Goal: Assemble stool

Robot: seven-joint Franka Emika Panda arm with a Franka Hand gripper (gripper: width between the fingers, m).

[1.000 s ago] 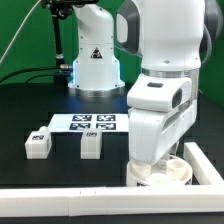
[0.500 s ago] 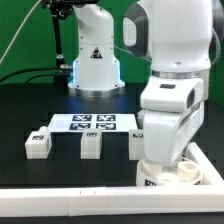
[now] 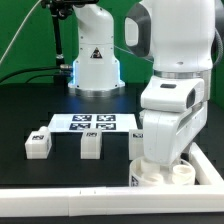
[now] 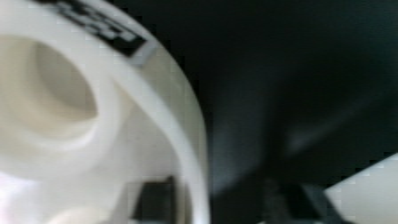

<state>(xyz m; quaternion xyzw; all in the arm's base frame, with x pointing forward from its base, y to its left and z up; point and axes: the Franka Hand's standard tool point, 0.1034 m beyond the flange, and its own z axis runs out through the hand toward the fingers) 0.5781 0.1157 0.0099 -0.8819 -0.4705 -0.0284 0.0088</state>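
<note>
Two dark fingertips (image 4: pixel 153 200) of the claw (image 4: pixel 221 198) stand slightly apart in the blurred wrist view. One lies over the rim of the round white stool seat (image 4: pixel 71 90), the other over the dark surface (image 4: pixel 302 80). The rim is clamped between them. In the exterior view the white arm (image 3: pixel 172 95) points straight down over the seat (image 3: pixel 160 176), which lies at that view's right, inside the L-shaped bar (image 3: pixel 60 192). Three block legs (image 3: pixel 37 145) stand beside the marker board (image 3: pixel 90 123).

arm (image 3: pixel 172 105): shifted toward exterior view's right | third leg (image 3: pixel 137 145): now uncovered
</note>
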